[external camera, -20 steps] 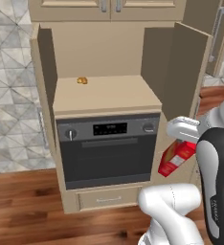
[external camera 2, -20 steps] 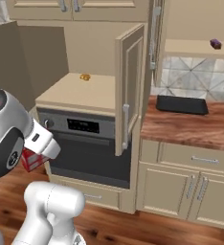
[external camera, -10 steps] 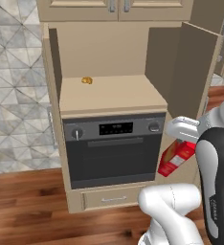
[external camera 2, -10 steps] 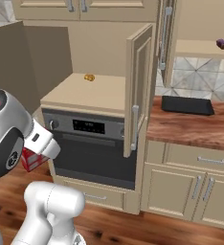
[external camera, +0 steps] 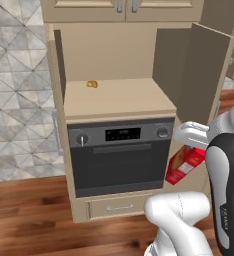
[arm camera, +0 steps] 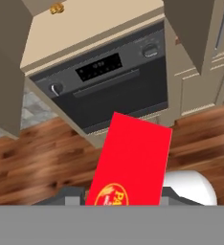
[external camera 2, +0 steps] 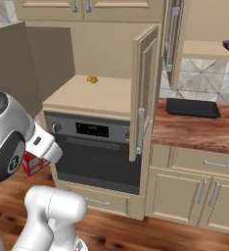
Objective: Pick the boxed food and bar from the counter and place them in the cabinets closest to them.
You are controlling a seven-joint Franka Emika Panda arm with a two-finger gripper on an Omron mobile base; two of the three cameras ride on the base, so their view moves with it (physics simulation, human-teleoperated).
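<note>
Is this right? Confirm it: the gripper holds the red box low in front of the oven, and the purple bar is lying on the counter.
Not quite. The bar lies on a shelf inside the open cabinet above the counter, as the right base view shows. The rest stands: the gripper holds the red box low before the oven.

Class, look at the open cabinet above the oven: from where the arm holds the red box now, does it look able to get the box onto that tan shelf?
Probably yes. The claw grips the boxed food low beside the oven. Both cabinet doors stand open, and the shelf holds just a small yellow item at the back. The arm must lift first.
</note>
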